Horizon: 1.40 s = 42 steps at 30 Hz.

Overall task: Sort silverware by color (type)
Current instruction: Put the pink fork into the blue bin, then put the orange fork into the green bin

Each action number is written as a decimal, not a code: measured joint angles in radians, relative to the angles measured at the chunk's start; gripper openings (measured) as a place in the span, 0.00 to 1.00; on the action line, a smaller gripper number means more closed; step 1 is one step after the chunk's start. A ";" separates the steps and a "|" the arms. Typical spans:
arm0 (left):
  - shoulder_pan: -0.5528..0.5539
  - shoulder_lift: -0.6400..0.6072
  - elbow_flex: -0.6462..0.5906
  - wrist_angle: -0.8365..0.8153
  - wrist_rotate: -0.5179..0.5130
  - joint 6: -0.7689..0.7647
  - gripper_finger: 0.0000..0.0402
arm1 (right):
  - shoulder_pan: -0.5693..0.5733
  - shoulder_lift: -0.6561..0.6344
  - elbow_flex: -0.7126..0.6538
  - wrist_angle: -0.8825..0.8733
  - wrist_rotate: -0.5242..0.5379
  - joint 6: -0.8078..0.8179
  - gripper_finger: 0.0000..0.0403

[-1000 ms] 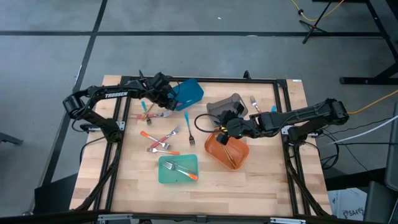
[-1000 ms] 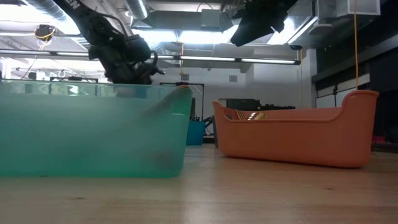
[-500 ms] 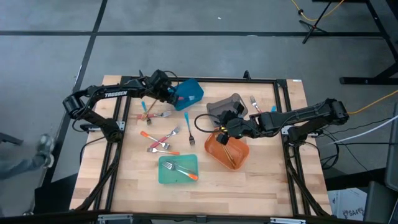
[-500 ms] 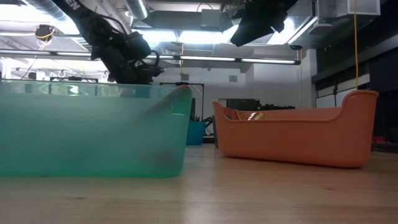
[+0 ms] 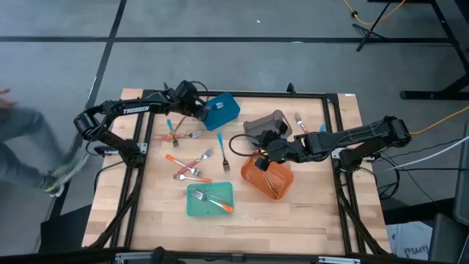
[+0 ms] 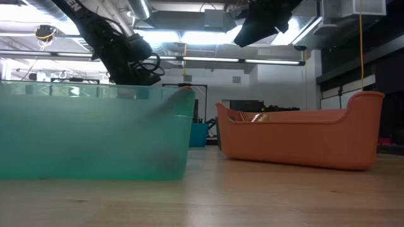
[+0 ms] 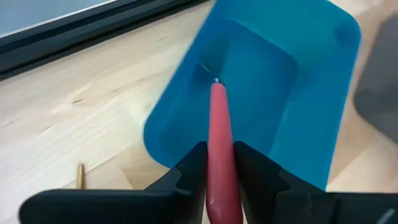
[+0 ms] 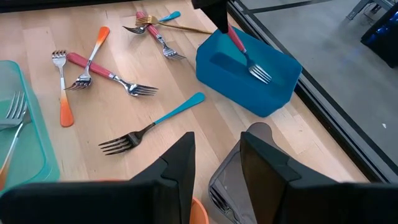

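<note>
Pink-handled fork [image 7: 219,137] pinched by its handle in L gripper [image 7: 219,165], tines hanging over the blue bin [image 7: 273,93]. Light, stiff, slick — mid-handle grip looks safest. R gripper [image 8: 214,165] hovers by orange bin [image 5: 267,178], fingers apart, holding nothing.

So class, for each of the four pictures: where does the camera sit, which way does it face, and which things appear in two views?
High: overhead, straight down; both arms.
Low: tabletop, level; teal bin, orange bin, arms above.
Left wrist: past own fingers gripping pink fork over blue bin.
Right wrist: past own fingers toward loose forks.
Shared: blue bin, pink fork.
</note>
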 joint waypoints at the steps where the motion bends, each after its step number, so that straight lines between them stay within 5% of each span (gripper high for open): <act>1: -0.002 0.000 0.000 0.000 0.007 0.019 0.18 | 0.000 0.000 0.000 0.000 0.000 0.000 0.29; 32: -0.003 0.000 0.000 -0.005 -0.033 0.177 0.19 | 0.000 0.000 0.000 0.000 0.000 0.000 0.29; 42: -0.003 0.000 -0.001 -0.005 -0.034 0.177 0.39 | 0.000 0.000 0.000 0.000 0.000 0.000 0.29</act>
